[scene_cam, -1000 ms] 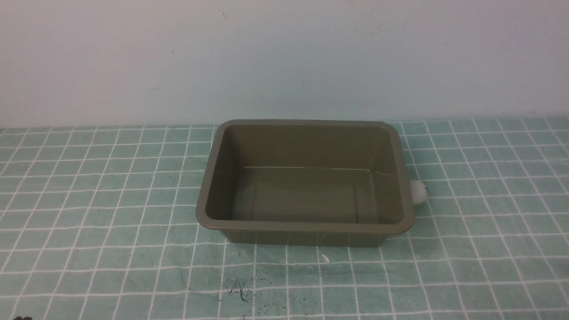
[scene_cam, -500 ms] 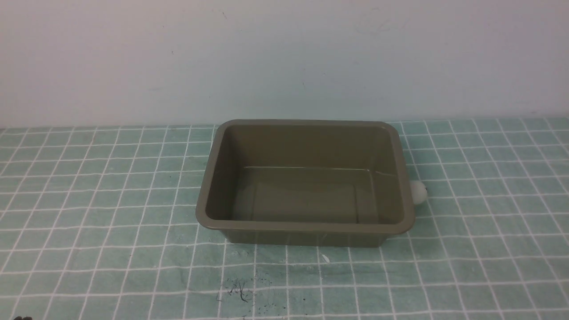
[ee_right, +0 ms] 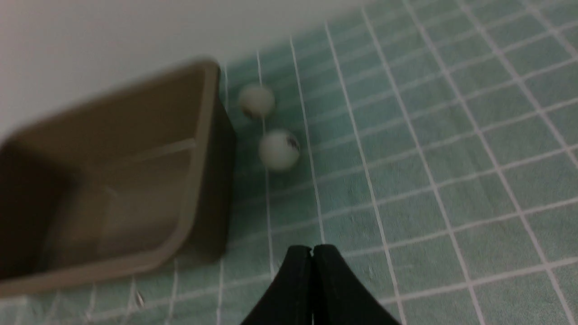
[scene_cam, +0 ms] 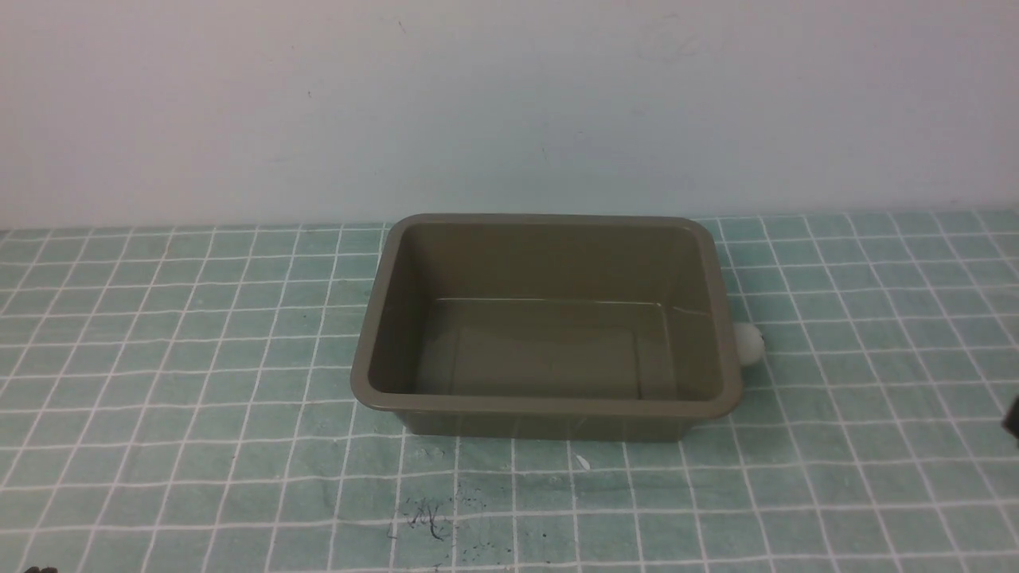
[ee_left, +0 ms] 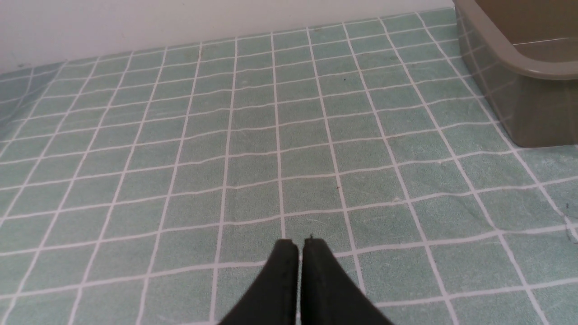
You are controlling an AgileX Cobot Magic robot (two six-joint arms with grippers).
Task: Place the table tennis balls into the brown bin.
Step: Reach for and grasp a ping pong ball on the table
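The brown bin [scene_cam: 374, 350] stands empty in the middle of the checked cloth. One white table tennis ball [scene_cam: 749, 344] peeks out from behind its right rim. In the right wrist view two balls lie on the cloth beside the bin's [ee_right: 198, 149] outer wall: the nearer ball [ee_right: 279, 150] has a dark mark, the farther ball [ee_right: 256, 100] sits closer to the wall. My right gripper [ee_right: 312, 248] is shut and empty, some squares short of the nearer ball. My left gripper [ee_left: 300, 242] is shut and empty over bare cloth, left of the bin [ee_left: 519, 67].
A pale wall [scene_cam: 509, 103] closes off the back of the table. The green checked cloth [scene_cam: 159, 398] covers the whole surface. Dark scribble marks [scene_cam: 430, 517] lie on the cloth in front of the bin. A dark bit of my right arm [scene_cam: 1012, 418] shows at the right edge.
A dark part of the right arm has come into the front view at its right edge. The bin and the ball beside it have not moved.
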